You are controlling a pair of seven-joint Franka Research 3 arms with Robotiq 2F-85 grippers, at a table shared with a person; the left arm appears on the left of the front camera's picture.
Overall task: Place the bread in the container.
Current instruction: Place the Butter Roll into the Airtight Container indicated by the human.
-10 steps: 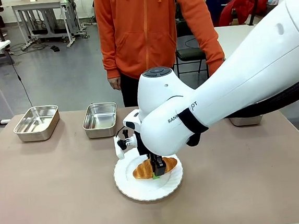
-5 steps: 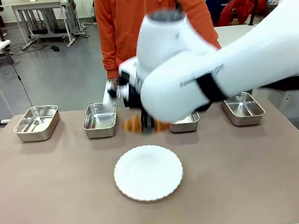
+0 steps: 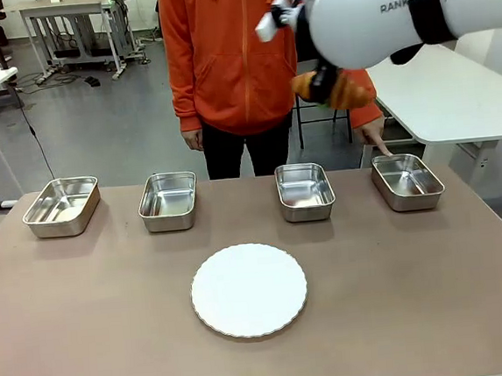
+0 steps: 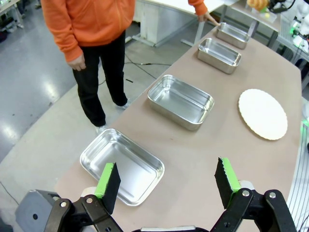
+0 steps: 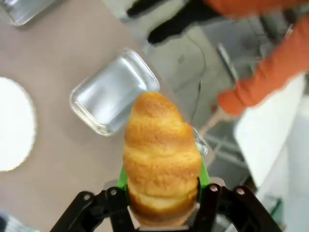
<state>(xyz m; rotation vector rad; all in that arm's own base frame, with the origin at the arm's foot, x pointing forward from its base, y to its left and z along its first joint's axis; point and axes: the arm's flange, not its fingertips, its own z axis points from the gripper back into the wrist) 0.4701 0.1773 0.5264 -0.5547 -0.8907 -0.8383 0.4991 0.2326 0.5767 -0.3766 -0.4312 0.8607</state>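
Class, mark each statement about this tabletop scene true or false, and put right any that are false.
1. The bread lies on the white plate. False: the right gripper holds it in the air.
2. The person's hand points at the container at the robot's far right. True.
3. The left gripper is shut. False: its jaws stand open, holding nothing.
4. The white plate lies nearer the robot than the container. True.

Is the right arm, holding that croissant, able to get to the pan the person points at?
Probably yes: the right gripper holds the croissant high in the air, nothing lies between it and the empty far-right pan; only the person's hand by its rim sits close.
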